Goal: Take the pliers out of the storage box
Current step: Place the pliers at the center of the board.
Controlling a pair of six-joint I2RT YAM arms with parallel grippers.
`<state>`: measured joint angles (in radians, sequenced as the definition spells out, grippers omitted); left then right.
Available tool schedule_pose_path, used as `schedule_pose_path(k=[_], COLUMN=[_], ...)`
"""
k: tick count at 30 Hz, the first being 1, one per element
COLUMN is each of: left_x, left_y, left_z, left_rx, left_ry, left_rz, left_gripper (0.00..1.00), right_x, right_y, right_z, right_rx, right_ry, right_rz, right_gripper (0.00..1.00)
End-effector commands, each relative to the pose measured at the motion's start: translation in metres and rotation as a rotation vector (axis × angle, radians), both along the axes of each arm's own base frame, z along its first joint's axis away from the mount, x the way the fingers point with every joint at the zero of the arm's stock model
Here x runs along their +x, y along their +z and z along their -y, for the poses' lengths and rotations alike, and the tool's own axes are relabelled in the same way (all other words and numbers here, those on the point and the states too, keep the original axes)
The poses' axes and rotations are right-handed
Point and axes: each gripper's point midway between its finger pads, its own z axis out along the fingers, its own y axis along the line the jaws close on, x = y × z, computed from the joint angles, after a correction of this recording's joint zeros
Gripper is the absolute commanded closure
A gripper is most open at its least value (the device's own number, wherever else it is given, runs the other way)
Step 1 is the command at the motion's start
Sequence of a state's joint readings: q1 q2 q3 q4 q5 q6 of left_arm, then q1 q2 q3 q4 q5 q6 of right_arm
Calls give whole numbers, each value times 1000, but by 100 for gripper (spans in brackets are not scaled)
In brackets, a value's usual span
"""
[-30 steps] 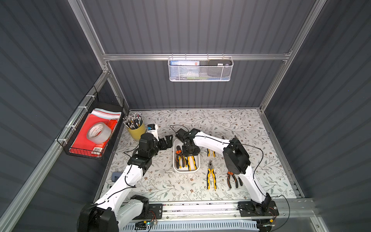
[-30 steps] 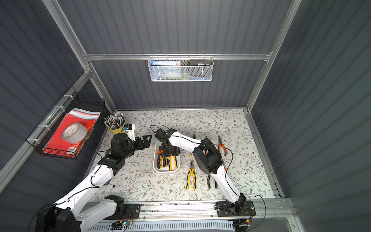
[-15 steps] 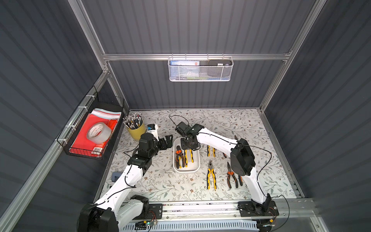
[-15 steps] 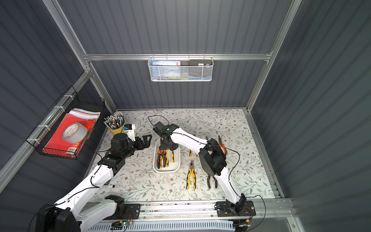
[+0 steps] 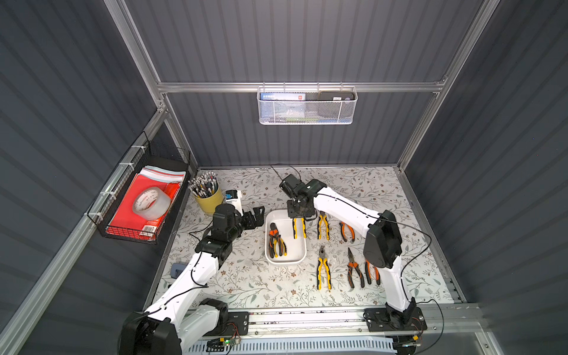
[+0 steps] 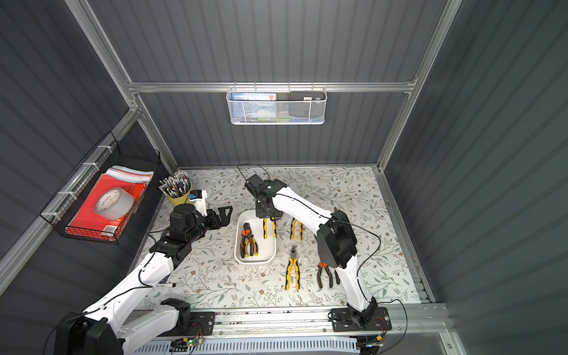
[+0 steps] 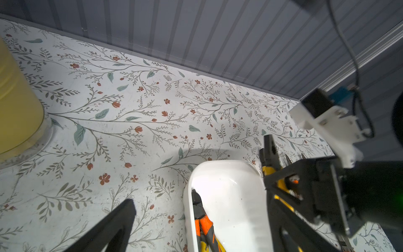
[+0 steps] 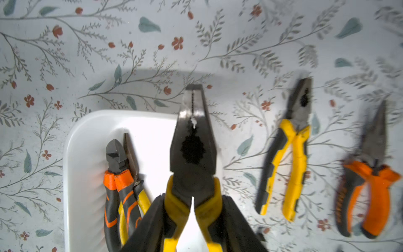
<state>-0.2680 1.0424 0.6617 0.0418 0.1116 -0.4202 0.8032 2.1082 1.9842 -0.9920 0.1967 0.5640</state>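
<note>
In the right wrist view, the right gripper (image 8: 193,209) has its black fingers (image 8: 150,220) closed on the handles of the yellow-handled combination pliers (image 8: 193,139), just behind the joint. The blunt nose is shut and reaches out past the far rim of the storage box (image 8: 87,139). This view also shows what lies inside the box: orange-handled cutters (image 8: 115,161) along the wall away from the held tool, with a thin long-nosed pair (image 8: 130,152) pressed against them. Outside the box, past the held tool, a second yellow pair (image 8: 290,157) and an orange long-nosed pair (image 8: 370,165) lie on the floral table (image 8: 65,65). Both are blurred.

In both top views the gripper covers the tool's head. Only its yellow-and-black handles (image 5: 298,227) (image 6: 269,228) show, hanging over the far right part of the box. Only the top views show the row off the box's near right corner: a yellow pair (image 5: 323,267) and two orange pairs (image 5: 355,270) (image 5: 372,272).

The left wrist view shows the left gripper (image 7: 199,196) with its fingers (image 7: 124,216) spread wide and nothing between them. It also shows a yellow pen cup (image 7: 17,104), well away from the box.

The right arm rises from the near rail to a raised elbow on the box's right. Its forearm slants across to the box's far end, with the gripper pointing down. The left arm stretches toward the box's far left corner, its gripper (image 5: 256,216) level and just clear of the rim.
</note>
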Motion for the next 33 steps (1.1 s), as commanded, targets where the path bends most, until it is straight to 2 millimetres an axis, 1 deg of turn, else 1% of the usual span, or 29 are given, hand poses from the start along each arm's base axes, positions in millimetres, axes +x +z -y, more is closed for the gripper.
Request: schedule_pose_path(k=[1, 4, 5, 7, 10, 12, 15, 16, 19, 21, 24, 26, 28, 29, 33], left_x=[0, -1, -1, -1, -2, -2, -2, -1, 0, 1, 1, 0, -1, -2, -1], left_y=[10, 11, 12, 12, 13, 14, 13, 12, 8, 7, 7, 7, 8, 8, 5], left_z=[1, 2, 2, 2, 2, 2, 5, 5, 8, 10, 9, 8, 7, 7, 6], left_rx=[8, 6, 6, 4, 5, 1, -6, -6, -10, -13, -8, -4, -4, -4, 2], left_ry=[-11, -14, -16, -16, -15, -18, -28, -30, -43, -50, -47, -44, -42, -40, -38], left_rz=[22, 25, 25, 27, 29, 35, 32, 27, 14, 8, 9, 9, 14, 14, 8], left_gripper=[1, 1, 1, 1, 1, 1, 1, 1, 1, 1, 1, 1, 1, 1, 1], right_x=[22, 35, 38, 42, 35, 29, 20, 17, 9, 4, 0, 0, 3, 7, 25], right_y=[52, 72, 78, 88, 93, 97, 93, 91, 79, 64, 39, 20, 3, -2, -29], right_z=[43, 80, 96, 122, 160, 190, 243, 258, 303, 330, 359, 373, 382, 384, 384], right_rx=[-38, -71, -88, -123, -203, -273, -313, -326, -381, -428, -479, -481, -480, -479, -446], right_ry=[-5, -2, -2, 17, 52, 31, -55, -77, -145, -178, -226, -250, -259, -267, -253], right_rz=[103, 130, 138, 146, 134, 155, 171, 171, 176, 170, 132, 83, 58, 59, 35], right_gripper=[100, 100, 100, 100, 100, 100, 100, 100, 100, 100, 100, 100, 100, 100, 100])
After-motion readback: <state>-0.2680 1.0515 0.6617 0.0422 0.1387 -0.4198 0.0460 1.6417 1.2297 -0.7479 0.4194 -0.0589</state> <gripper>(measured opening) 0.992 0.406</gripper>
